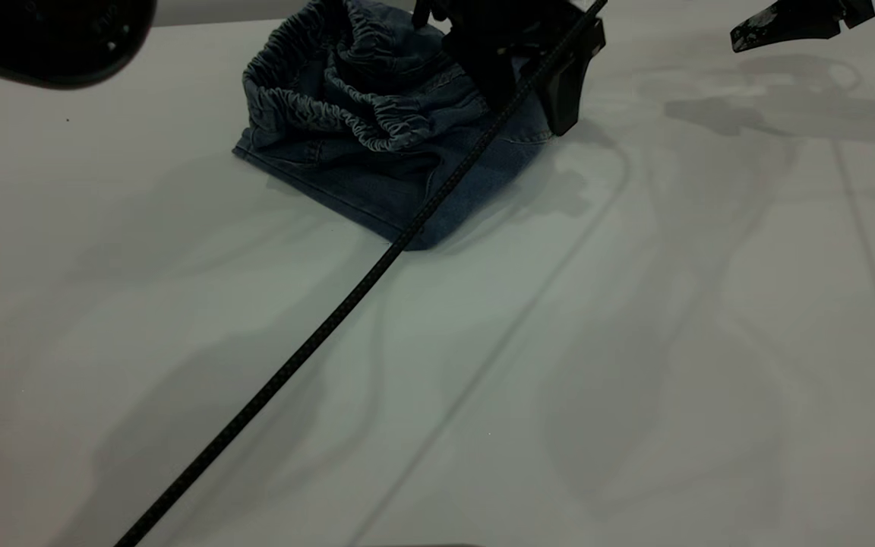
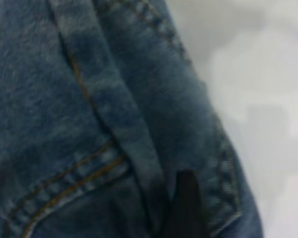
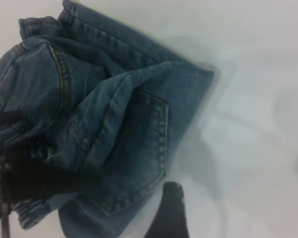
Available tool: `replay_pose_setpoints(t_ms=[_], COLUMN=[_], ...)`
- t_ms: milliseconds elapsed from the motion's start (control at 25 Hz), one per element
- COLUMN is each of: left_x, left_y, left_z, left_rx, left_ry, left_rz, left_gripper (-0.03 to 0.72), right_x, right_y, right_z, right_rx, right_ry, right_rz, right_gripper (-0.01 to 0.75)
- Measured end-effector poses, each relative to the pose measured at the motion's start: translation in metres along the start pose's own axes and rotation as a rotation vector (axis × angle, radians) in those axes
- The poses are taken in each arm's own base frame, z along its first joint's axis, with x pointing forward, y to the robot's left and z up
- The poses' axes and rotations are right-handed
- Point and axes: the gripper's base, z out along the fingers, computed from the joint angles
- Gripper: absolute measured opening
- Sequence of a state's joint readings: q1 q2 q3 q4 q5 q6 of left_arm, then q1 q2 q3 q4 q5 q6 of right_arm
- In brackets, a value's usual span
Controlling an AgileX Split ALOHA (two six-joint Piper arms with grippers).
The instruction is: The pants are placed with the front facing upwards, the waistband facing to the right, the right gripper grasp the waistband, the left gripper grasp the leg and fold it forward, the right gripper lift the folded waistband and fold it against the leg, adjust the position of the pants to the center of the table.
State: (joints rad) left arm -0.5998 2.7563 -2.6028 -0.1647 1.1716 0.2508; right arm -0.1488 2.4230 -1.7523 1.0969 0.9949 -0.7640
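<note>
Here the pants lie bunched, waistband ruffled up; the left pincer is open over them, its contact with them unclear.

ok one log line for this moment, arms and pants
left gripper: over pants, fingers open, contact unclear | right gripper: off the pants, above table | pants: bunched, waistband on top

Wide bare surface is being left open in front of the pants. Passage there is being crossed by a braided cable running diagonally over them.
</note>
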Motion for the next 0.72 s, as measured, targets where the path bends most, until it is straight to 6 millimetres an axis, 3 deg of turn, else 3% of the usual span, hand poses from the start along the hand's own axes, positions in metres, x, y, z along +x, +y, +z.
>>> replay_pose_setpoints(t_ms=[320, 600, 720], left_x=[0.006, 0.011, 0.016], left_y=[0.026, 0.092, 0.114], left_z=[-0.001, -0.047, -0.064], left_rx=[-0.250, -0.597, -0.664], left_ry=[0.067, 0.090, 0.083], left_rz=[0.096, 0.062, 0.014], left_gripper=[0.547, 0.547, 0.547], right_x=[0.000, 0.000, 0.000], right_y=[0.000, 0.000, 0.000], right_z=[0.000, 0.000, 0.000], right_rx=[-0.001, -0.004, -0.004], right_ry=[-0.001, 0.002, 0.002], right_rz=[0.001, 0.001, 0.001], right_gripper=[0.573, 0.573, 0.573])
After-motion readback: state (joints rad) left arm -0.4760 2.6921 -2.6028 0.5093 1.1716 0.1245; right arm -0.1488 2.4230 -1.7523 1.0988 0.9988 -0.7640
